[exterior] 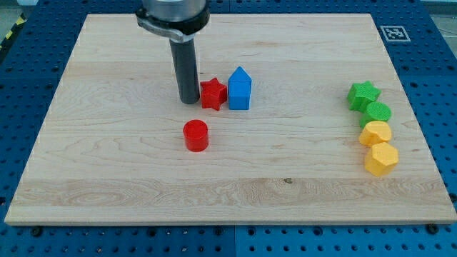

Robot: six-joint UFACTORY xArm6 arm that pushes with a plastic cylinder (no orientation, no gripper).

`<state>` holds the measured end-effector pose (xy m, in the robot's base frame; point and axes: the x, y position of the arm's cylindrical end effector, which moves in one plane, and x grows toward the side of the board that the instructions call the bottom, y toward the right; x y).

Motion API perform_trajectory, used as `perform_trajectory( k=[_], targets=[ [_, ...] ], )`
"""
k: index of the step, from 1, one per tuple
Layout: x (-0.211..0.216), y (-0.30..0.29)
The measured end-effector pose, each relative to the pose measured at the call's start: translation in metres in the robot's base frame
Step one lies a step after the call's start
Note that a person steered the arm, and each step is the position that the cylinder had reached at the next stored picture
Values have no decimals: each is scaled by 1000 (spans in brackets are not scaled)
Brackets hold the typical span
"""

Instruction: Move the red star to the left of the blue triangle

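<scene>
The red star (213, 93) lies on the wooden board, touching the left side of the blue triangle-topped block (240, 89). My tip (189, 101) stands just to the left of the red star, at or very near its left edge. The rod rises from there to the view's top.
A red cylinder (196, 135) lies below the star. At the view's right a green star (363, 95), a green round block (378, 112) and two yellow blocks (375, 133) (381, 158) stand in a column. A marker tag (394, 33) is at the board's top right corner.
</scene>
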<state>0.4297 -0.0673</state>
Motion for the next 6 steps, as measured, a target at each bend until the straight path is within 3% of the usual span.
perform_trajectory(
  k=[4,5,6],
  targets=[
    [19,65],
    [-1,97],
    [-34,75]
  ],
)
